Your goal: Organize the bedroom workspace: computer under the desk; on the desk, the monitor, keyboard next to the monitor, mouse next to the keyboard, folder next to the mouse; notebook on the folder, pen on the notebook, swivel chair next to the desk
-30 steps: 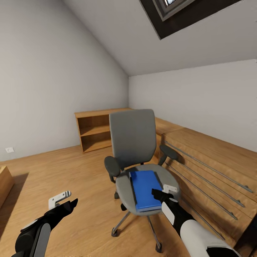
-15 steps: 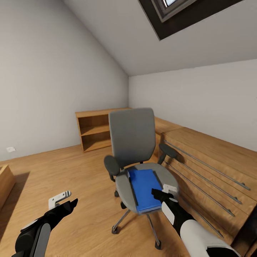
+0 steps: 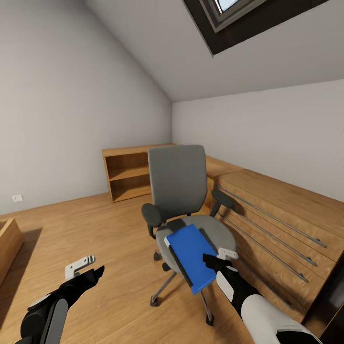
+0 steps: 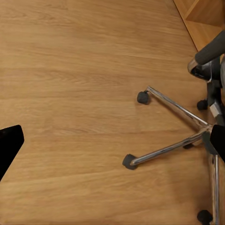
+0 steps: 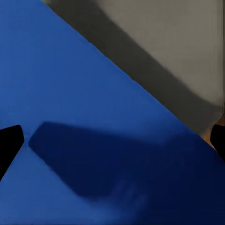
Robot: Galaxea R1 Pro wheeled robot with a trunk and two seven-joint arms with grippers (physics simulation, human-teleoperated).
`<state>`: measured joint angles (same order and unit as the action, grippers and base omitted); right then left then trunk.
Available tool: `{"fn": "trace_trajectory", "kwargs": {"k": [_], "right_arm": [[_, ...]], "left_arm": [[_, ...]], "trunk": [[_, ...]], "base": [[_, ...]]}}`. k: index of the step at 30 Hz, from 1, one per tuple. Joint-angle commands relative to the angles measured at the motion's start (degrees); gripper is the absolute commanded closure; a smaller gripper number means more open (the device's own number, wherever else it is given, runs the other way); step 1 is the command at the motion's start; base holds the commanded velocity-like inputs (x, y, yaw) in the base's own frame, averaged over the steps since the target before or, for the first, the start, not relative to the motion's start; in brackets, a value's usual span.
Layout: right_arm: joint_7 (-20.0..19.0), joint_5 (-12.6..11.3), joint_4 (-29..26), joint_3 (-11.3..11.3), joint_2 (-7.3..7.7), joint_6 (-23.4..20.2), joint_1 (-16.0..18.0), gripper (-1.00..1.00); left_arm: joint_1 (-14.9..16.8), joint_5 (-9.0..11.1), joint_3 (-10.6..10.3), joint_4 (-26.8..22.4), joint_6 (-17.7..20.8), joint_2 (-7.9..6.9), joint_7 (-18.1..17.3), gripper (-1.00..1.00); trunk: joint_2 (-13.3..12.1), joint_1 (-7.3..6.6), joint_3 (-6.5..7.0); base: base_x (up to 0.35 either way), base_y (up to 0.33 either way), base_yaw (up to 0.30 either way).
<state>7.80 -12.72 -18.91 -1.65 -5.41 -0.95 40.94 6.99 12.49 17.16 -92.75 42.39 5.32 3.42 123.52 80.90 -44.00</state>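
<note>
Folder (image 3: 190,257): blue, tilted, overhanging front edge of chair (image 3: 177,184) seat, at right tool (image 3: 216,258) (grip on it not discernible). Left tool (image 3: 86,270): spread, empty, over wood floor (image 3: 95,229) beside chair base

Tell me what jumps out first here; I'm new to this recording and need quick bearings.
The bright-blue folder stands out, tilted over the front of the grey chair's seat, at the right gripper. Behind the chair stands a low wooden shelf, and a dark-framed skylight cuts the sloped ceiling.
</note>
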Motion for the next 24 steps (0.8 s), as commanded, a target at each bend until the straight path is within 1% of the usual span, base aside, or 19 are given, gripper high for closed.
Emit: {"fn": "trace_trajectory", "kwargs": {"k": [1, 12, 24], "right_arm": [[0.11, -0.20, -0.07, -0.17, -0.03, -0.10, 0.02, -1.00], [0.11, -0.20, -0.08, -0.20, -0.03, -0.10, 0.02, -1.00], [0.11, -0.20, -0.16, -0.16, -0.02, -0.10, 0.02, -1.00]], "left_arm": [[0.04, 0.60, 0.07, -0.06, 0.29, 0.04, 0.36, -1.00], [0.04, 0.60, 0.00, -0.06, 0.30, 0.10, 0.36, -1.00], [0.04, 0.60, -0.08, -0.06, 0.24, 0.13, 0.36, -1.00]], "trunk": [[0.03, -0.01, -0.06], [0.03, -0.01, -0.06], [-4.79, -2.64, 2.09]], "base": [[-0.002, 0.000, 0.000], [0.000, 0.000, 0.000], [0.000, 0.000, 0.000]]}}
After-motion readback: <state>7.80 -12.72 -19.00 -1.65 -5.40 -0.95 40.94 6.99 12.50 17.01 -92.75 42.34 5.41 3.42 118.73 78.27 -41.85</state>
